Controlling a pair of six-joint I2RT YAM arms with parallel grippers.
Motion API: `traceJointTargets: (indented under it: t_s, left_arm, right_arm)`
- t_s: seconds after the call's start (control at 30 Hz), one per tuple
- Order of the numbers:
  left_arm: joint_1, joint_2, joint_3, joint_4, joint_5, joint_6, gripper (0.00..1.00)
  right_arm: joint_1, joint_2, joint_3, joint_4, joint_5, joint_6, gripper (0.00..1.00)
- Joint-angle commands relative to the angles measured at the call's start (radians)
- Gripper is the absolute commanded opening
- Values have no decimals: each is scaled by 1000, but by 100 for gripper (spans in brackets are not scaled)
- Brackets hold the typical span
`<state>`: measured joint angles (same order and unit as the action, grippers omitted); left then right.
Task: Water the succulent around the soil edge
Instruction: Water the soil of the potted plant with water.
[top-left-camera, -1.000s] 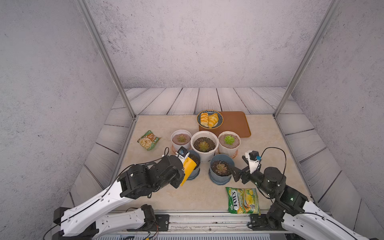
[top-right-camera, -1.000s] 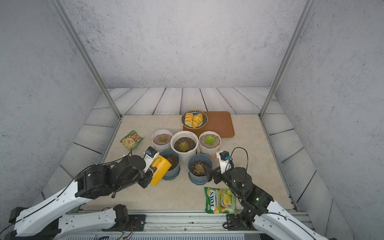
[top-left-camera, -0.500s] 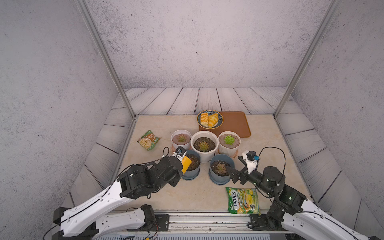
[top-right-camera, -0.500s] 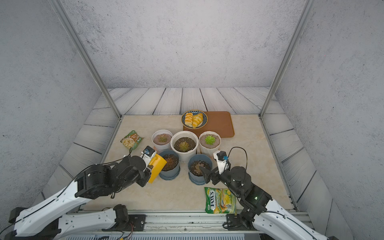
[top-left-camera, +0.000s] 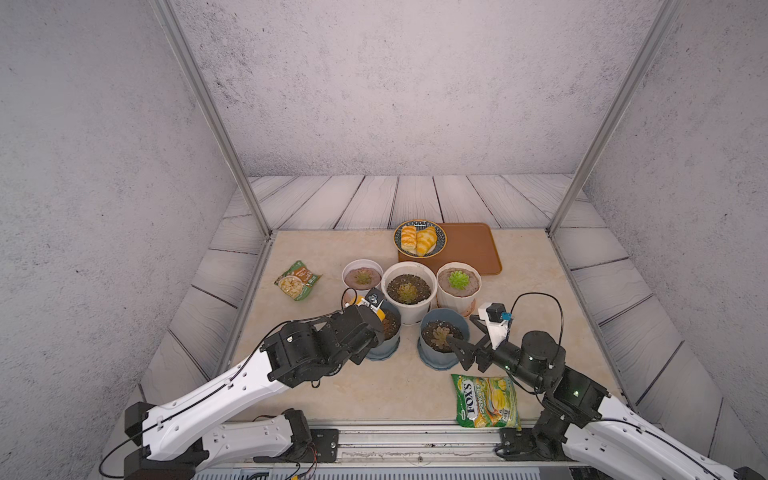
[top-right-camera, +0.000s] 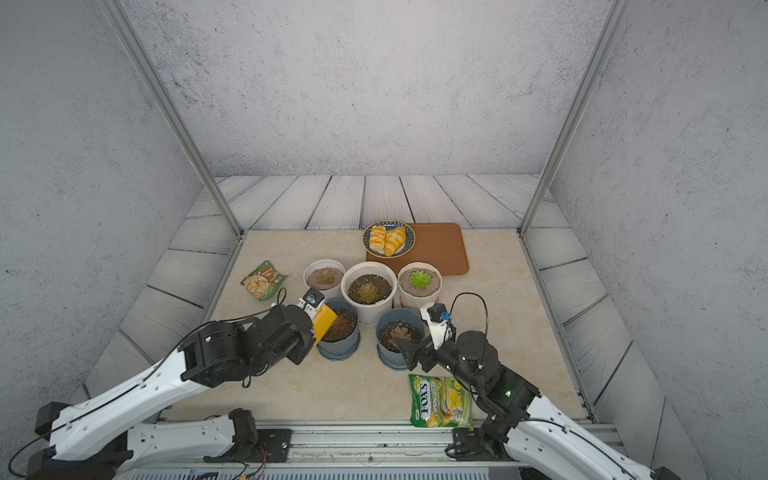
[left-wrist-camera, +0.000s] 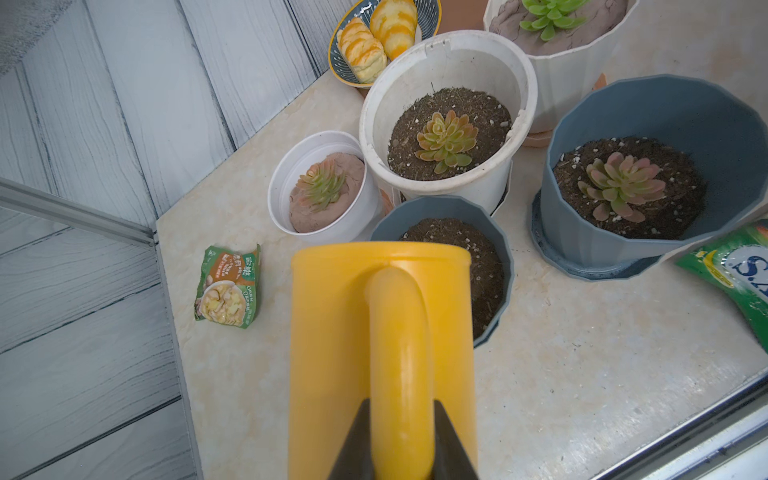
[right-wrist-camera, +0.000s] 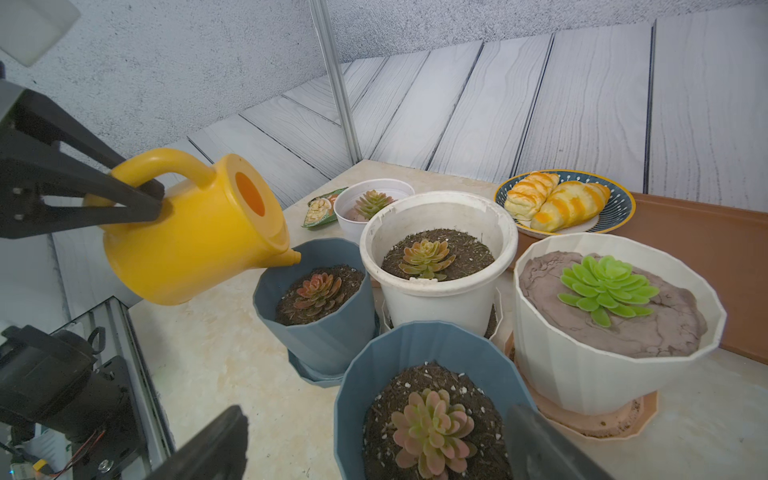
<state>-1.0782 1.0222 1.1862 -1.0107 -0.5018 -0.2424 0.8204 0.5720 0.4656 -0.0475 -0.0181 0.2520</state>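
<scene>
Yellow watering can (right-wrist-camera: 195, 241), clamped by its handle in the left gripper (left-wrist-camera: 400, 409), has shifted farther along the left rim of the left blue pot (right-wrist-camera: 328, 336) over the last second. This reads as the pour tracing the soil edge, clear of the succulent (right-wrist-camera: 318, 291), though no water is visible. Its base-to-mouth axis runs near-left to far-right, tipped, spout down over that rim; the right gripper (right-wrist-camera: 376, 419) has closed in on the right blue pot (right-wrist-camera: 415, 340), jaws wide, holding nothing.

Grey speckled bg walls (top-left-camera: 395, 83), pale wood-plank floor (top-left-camera: 365, 199), beige marble tabletop (top-left-camera: 395, 386), alu frame posts (top-left-camera: 216, 124), even light
</scene>
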Motion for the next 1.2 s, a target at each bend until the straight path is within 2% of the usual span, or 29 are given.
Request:
traceJointTargets:
  t_s: [0.0, 0.33, 0.77, 1.0, 1.17]
  left_arm:
    - [22, 7, 17, 77, -19, 40, 0]
    - [77, 93, 51, 179, 62, 89, 0]
    - [84, 127, 68, 232, 188, 77, 0]
    - [84, -22, -17, 249, 202, 53, 0]
    - [83, -278, -217, 422, 246, 81, 0]
  right_arm:
    - [-1, -16, 2, 19, -8, -7, 99]
    - [-1, -45, 5, 0, 10, -3, 99]
    - [-1, -72, 4, -9, 23, 0, 99]
    - [-1, -67, -4, 5, 27, 4, 99]
    - [0, -49, -7, 13, 26, 0, 99]
